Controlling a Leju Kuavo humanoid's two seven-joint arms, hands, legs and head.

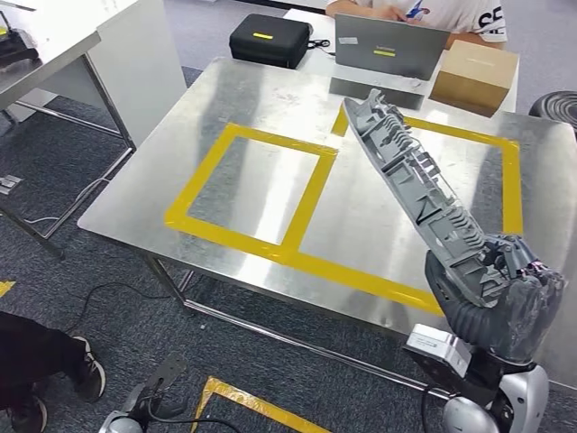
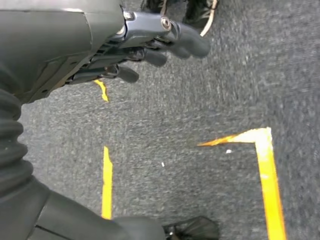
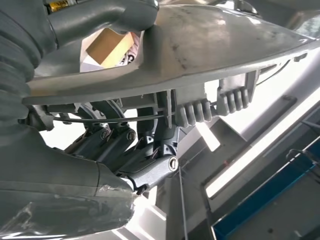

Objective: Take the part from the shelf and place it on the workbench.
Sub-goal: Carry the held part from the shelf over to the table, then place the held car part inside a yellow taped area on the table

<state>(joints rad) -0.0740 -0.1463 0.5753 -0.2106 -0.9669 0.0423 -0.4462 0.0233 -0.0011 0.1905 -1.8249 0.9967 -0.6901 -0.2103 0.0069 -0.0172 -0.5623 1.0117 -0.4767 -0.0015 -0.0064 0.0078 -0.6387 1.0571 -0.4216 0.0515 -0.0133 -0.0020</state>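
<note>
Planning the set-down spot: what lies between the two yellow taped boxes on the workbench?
In the head view, one shared strip of yellow tape; otherwise bare workbench. The part, held by the right hand, hangs over the right-side box.

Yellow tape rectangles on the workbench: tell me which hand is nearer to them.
Right. The right hand holds the grey part over the workbench's yellow tape rectangles; the left hand hangs low over the carpet, below the table.

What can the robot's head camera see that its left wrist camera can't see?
Head view alone: the right hand holding a long grey plastic part tilted over the metal workbench, which has yellow tape rectangles, plus a black case, a laptop and a cardboard box.

Left wrist view alone: the left hand close up, holding nothing, hanging over the floor.

Both: grey carpet with yellow floor tape.
</note>
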